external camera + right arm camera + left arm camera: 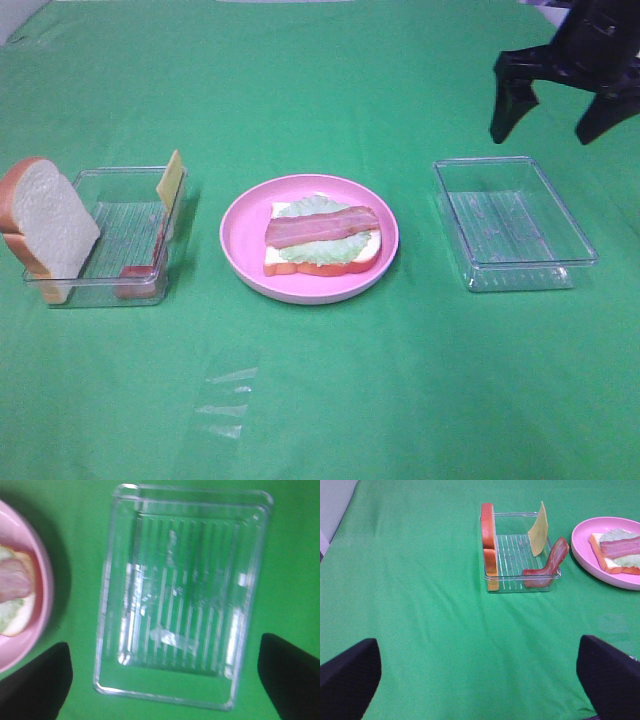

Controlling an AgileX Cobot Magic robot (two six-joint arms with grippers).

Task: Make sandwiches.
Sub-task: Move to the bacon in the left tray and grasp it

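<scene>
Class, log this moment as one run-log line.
plate: bread, lettuce, bacon stacked | left tray: bread slice, cheese, spare bacon | right tray: empty | left gripper: open | right gripper: open, empty

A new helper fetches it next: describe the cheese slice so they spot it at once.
On the green table, find the clear tray left of the pink plate. The cheese slice stands on edge against the tray wall nearest the plate: a thin pale-yellow square, unlike the thick white bread and red bacon strip sharing that tray.
</scene>
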